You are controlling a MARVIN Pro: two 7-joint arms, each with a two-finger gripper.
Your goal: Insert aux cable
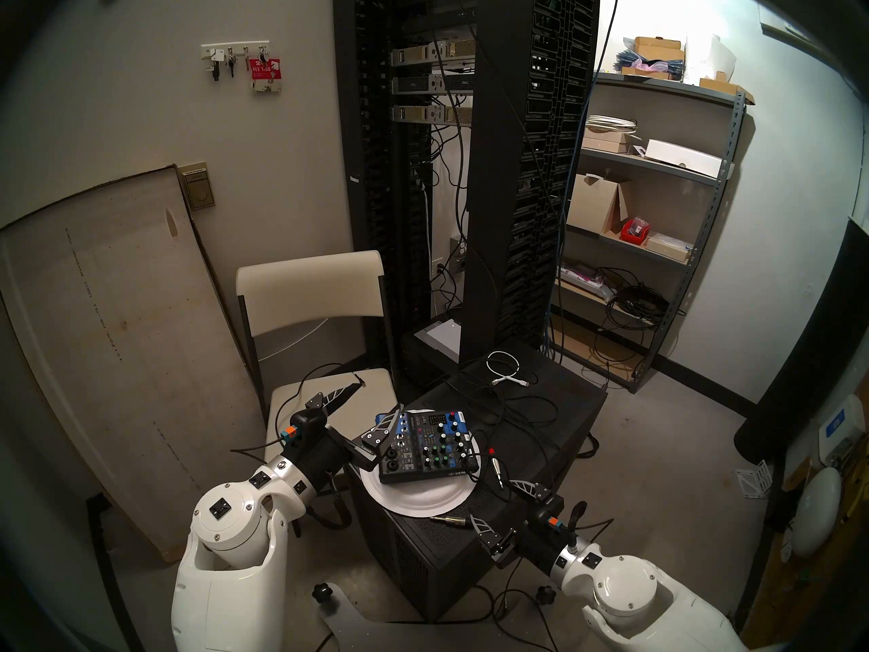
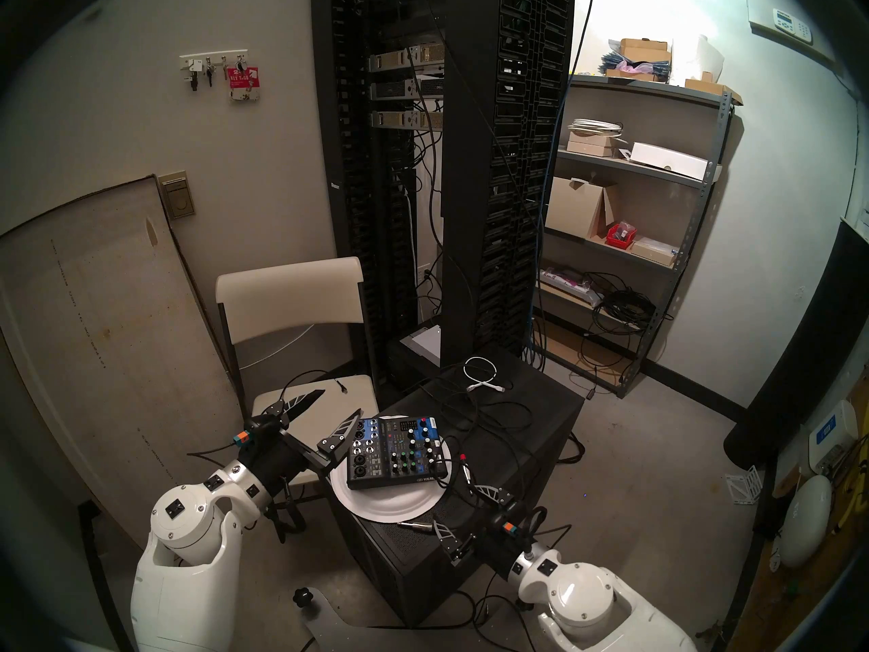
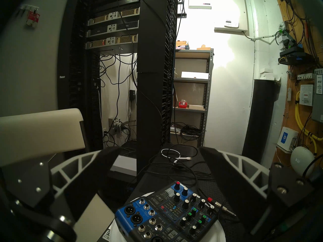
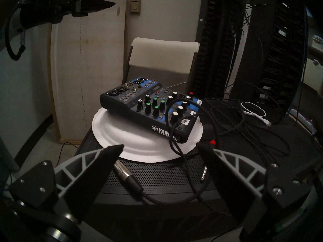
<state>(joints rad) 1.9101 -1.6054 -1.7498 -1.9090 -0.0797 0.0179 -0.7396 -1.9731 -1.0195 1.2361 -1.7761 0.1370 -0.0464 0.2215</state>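
The aux cable's plug (image 1: 449, 520), a dark metallic barrel on a thin black cable, lies on the black speaker box just in front of the white plate (image 1: 414, 498). In the right wrist view the plug (image 4: 126, 177) lies by the left-hand finger, which hides its tip. My right gripper (image 1: 493, 500) (image 4: 160, 146) is open and empty, low over the box's front edge. A Yamaha mixer (image 1: 423, 444) (image 4: 150, 105) sits on the plate. My left gripper (image 1: 380, 397) (image 3: 158, 149) is open and empty at the mixer's left side.
A jack plug with a red ring (image 1: 493, 463) (image 4: 204, 172) lies right of the plate. A coiled white cable (image 1: 505, 369) and loose black cables lie on the speaker box (image 1: 541, 430). A white chair (image 1: 310, 289) stands left, a server rack (image 1: 470, 166) behind, metal shelves (image 1: 658, 213) to the right.
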